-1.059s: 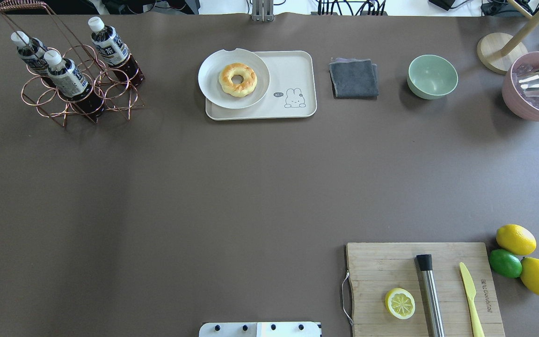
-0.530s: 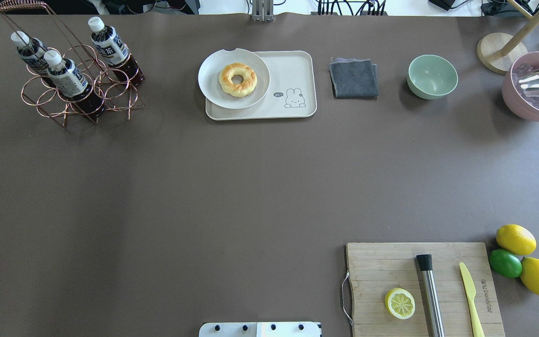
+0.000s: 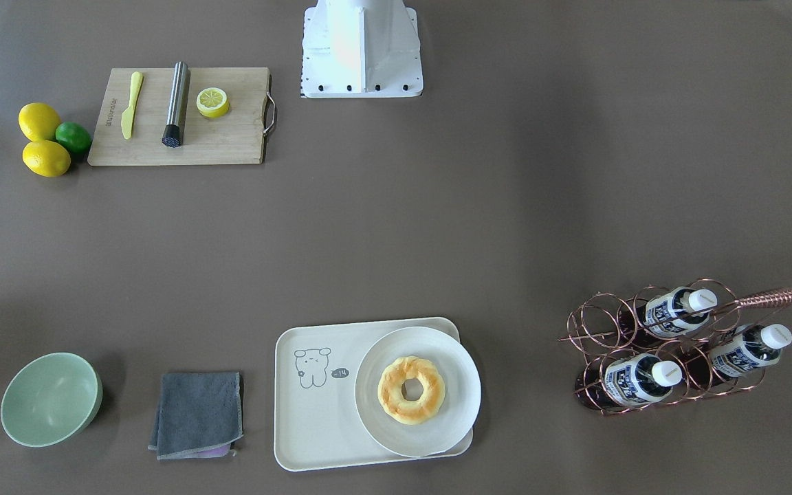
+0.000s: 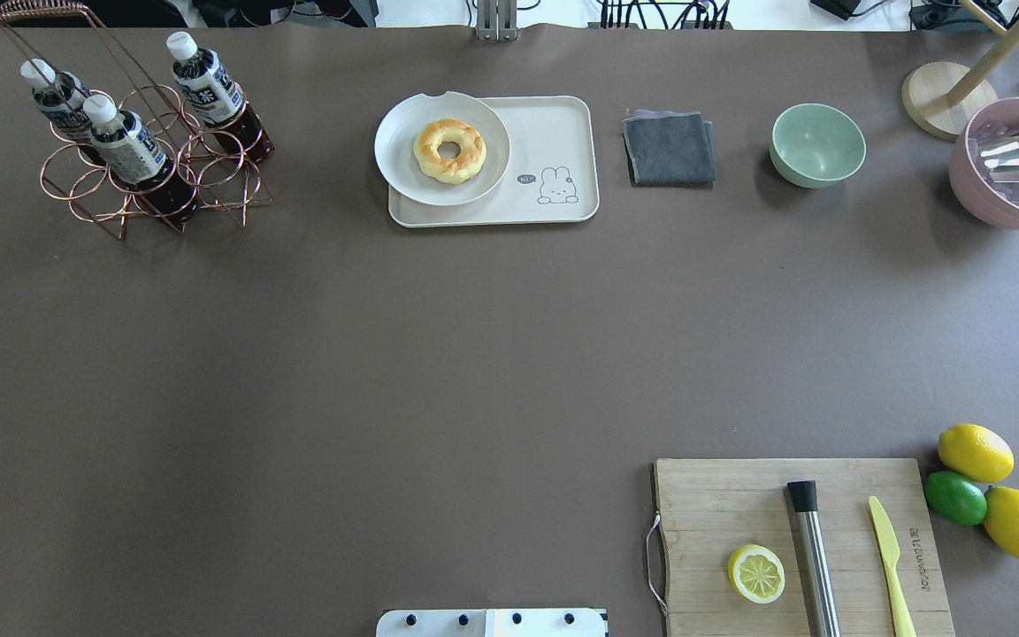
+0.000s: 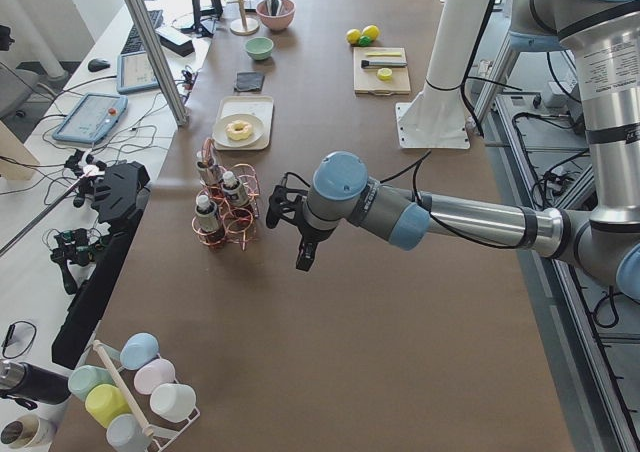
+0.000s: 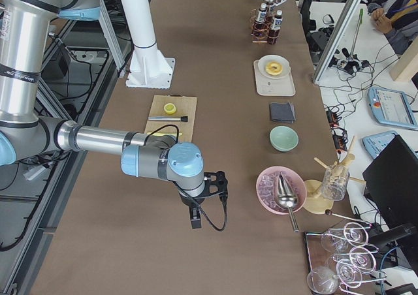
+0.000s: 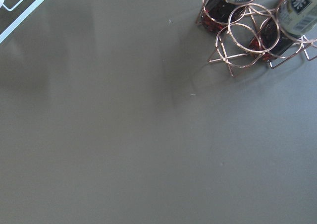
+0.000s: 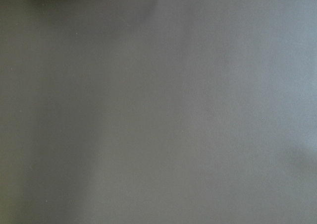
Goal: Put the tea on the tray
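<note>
Three tea bottles (image 4: 209, 93) with white caps stand in a copper wire rack (image 4: 103, 199) at the far left; they also show in the front view (image 3: 636, 379) and the left wrist view (image 7: 297, 11). The cream tray (image 4: 554, 133) with its cartoon sits at the far middle and carries a round white plate (image 4: 403, 172) with a doughnut (image 4: 449, 150). My left gripper (image 5: 303, 262) hangs over bare table a little short of the rack, seen in the left side view, with just its tips at the front view's right edge. My right gripper (image 6: 194, 223) hangs over bare table, seen only in the right side view. Both are open.
A grey cloth (image 4: 669, 148), a green bowl (image 4: 817, 144) and a pink bowl of ice (image 4: 1005, 168) lie along the far edge. A wooden board (image 4: 722, 504) with half a lemon, a steel muddler and a yellow knife sits near right, with lemons and a lime (image 4: 955, 497) beside it.
</note>
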Robot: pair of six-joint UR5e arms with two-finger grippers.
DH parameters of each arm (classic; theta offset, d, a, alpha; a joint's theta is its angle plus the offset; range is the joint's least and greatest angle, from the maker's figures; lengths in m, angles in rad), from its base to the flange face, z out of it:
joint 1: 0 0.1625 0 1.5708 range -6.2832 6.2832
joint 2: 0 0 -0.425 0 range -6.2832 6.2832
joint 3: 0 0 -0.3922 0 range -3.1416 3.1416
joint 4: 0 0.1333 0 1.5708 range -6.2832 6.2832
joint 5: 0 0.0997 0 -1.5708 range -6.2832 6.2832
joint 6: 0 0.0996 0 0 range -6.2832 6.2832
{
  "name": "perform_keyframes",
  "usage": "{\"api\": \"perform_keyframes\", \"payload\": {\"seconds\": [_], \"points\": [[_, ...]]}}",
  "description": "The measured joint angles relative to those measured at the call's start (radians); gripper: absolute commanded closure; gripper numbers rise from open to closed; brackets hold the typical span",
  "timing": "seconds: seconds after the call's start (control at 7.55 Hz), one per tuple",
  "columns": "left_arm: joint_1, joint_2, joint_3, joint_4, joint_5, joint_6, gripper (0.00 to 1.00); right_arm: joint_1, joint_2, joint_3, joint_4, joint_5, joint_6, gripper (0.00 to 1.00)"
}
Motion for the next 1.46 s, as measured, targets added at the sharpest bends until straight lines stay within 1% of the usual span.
{"api": "perform_keyframes", "payload": {"seconds": [0.26, 0.4, 0.66, 0.79, 0.93, 1.19, 1.46], "points": [[0.029, -0.094, -0.03, -0.001, 0.012, -0.116, 0.03, 0.0, -0.002, -0.009, 0.0, 0.005, -0.001, 0.0], [0.062, -0.149, -0.039, -0.013, 0.042, -0.184, 0.03, 0.0, -0.004, -0.011, 0.0, 0.008, -0.001, 0.0], [0.176, -0.243, -0.044, -0.056, 0.17, -0.322, 0.03, 0.0, -0.005, -0.017, 0.0, 0.013, 0.0, 0.0], [0.214, -0.287, -0.039, -0.063, 0.21, -0.358, 0.03, 0.0, -0.005, -0.025, 0.0, 0.013, -0.001, 0.0], [0.256, -0.335, -0.022, -0.063, 0.252, -0.405, 0.03, 0.0, -0.005, -0.03, 0.0, 0.013, -0.004, 0.0], [0.355, -0.409, 0.014, -0.061, 0.371, -0.474, 0.03, 0.0, -0.005, -0.038, 0.0, 0.014, -0.007, 0.0], [0.393, -0.483, 0.099, -0.059, 0.448, -0.489, 0.03, -0.001, -0.004, -0.044, 0.0, 0.014, -0.008, 0.0]]}}
